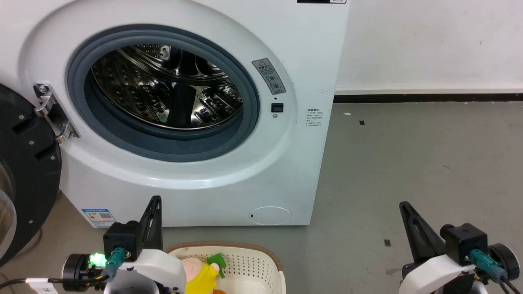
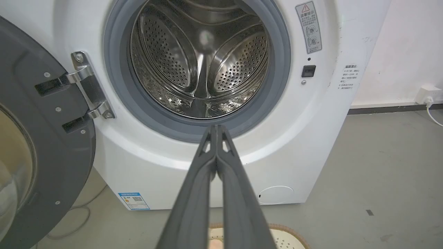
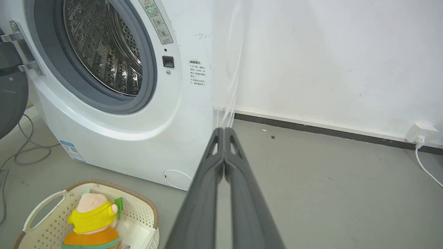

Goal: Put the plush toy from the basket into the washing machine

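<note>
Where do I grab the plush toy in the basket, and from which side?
Pinch the plush toy across its yellow-clad torso, descending from above: it lies low inside the basket, whose walls block sideways approaches. The left gripper is shut; open first.

From my station, the large white front-loading washing machine (image 1: 204, 179) reads as a smooth, glossy painted panel that catches soft highlights. Its round porthole gasket (image 1: 163, 145) looks like matt grey rubber. Inside that, the perforated drum (image 2: 173, 62) is mirror-bright steel. On the washing machine's left, the hinge (image 2: 88, 86) is polished metal and the round black door (image 2: 41, 145) is dull plastic. In front of the washing machine, the cream perforated basket (image 3: 142, 207) is smooth plastic with a brown woven-look rim. The pink-and-yellow plush toy (image 3: 91, 218) in it is soft cloth. The grey floor (image 1: 408, 163) looks matt, rough and scuffed. My left gripper's fingers (image 2: 193, 193) and right gripper's fingers (image 3: 204, 197) look like matt dark plastic.
</note>
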You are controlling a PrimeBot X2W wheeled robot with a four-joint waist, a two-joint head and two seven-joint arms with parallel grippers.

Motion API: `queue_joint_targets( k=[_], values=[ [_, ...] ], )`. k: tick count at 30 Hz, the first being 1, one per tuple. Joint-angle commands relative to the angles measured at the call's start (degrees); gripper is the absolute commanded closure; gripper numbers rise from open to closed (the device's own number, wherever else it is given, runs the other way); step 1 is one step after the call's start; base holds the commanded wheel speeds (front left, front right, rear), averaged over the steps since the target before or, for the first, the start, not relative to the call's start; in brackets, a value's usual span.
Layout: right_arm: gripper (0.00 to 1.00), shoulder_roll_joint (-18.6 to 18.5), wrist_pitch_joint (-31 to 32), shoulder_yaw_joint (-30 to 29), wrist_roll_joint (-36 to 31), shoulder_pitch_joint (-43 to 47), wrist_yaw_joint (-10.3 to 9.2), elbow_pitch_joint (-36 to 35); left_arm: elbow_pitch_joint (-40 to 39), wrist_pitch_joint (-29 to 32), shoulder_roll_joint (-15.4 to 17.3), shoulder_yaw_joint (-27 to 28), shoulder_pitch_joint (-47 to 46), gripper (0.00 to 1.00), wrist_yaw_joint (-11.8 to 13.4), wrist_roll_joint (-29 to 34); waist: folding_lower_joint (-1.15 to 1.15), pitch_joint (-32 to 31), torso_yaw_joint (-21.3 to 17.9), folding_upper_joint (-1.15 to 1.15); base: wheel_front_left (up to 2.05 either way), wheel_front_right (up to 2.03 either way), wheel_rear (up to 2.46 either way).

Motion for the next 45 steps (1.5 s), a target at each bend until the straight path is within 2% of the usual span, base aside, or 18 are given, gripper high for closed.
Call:
queue_joint_targets(
  k=[1,5,6,23,45],
  values=[
    [1.00,-0.01,0.08,-0.01,-0.44,-0.70,-0.04,0.15,-0.25,0.02,0.00,0.06,0.83,1.00,-0.24,0.15,0.00,0.00,0.00,0.00,0.00,0.00,0.00],
    [1.00,-0.01,0.08,-0.01,-0.44,-0.70,-0.04,0.15,-0.25,0.02,0.00,0.06,0.83,1.00,-0.24,0.15,0.00,0.00,0.00,0.00,0.00,0.00,0.00],
    [0.00,0.00,0.00,0.00,0.00,0.00,0.00,0.00,0.00,0.00,0.00,0.01,0.00,0.00,0.00,0.00,0.00,0.00,0.00,0.00,0.00,0.00,0.00],
    [0.00,0.00,-1.61,-1.32,2.09,-0.36,0.00,-0.48,2.14,-1.61,0.00,-1.19,-1.26,0.00,1.07,-0.59,0.00,0.90,-0.06,0.00,0.00,0.00,0.00],
    [0.00,0.00,-4.23,-2.02,7.22,-4.53,-0.01,-2.77,20.43,-2.23,0.60,-3.05,-10.73,0.00,0.84,-3.89,0.00,10.02,-2.29,0.00,0.00,0.00,0.00]
  ],
)
